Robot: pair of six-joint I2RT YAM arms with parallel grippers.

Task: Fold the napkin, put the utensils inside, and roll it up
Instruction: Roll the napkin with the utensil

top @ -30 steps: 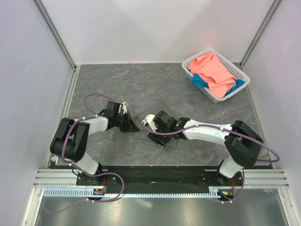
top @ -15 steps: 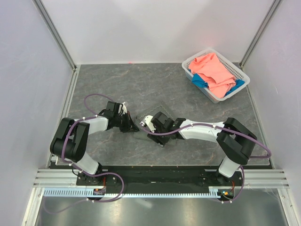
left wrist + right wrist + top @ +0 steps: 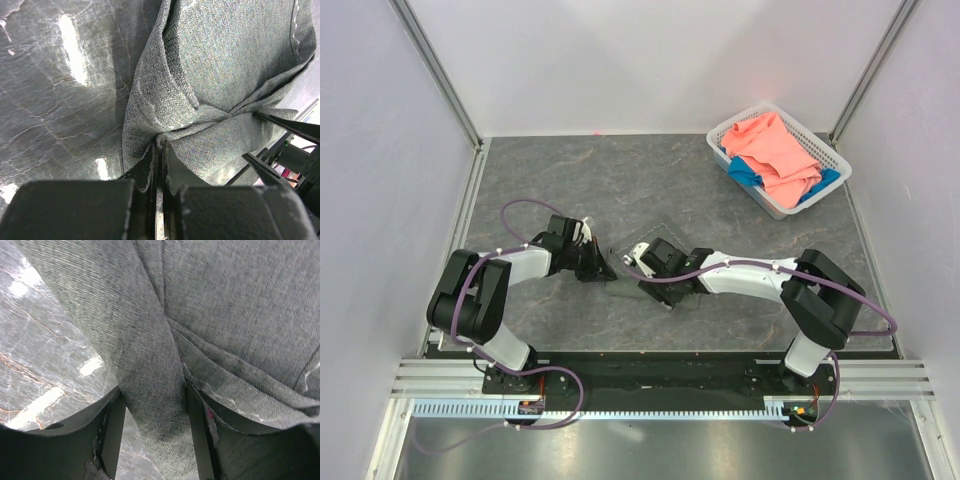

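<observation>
We begin at the left fingers [image 3: 158, 149], which are pinched fully together on an edge of the dark grey cloth napkin [image 3: 225, 65]. From that pinch the cloth fans away in creased, doubled layers. We judge this hold to be an anchor, pinning one end while the other arm works.

The napkin lies low on the dark marbled table [image 3: 60, 100], directly ahead of the left fingers and reaching across to the right ones. Its long axis appears to run along the line joining the two sets of fingers, roughly side to side across the table. One end points at each arm.

The right fingers [image 3: 154, 395] stand partly apart, one on each side of a thick ridge of the cloth. The ridge fills the gap at their tips, so we read this as a grip on a bunched fold.

We see neither fork nor chopsticks and cannot tell whether they lie inside the cloth.

Well beyond the right fingers sits a white plastic basket [image 3: 745, 190] holding a salmon-pink cloth [image 3: 775, 150].
</observation>
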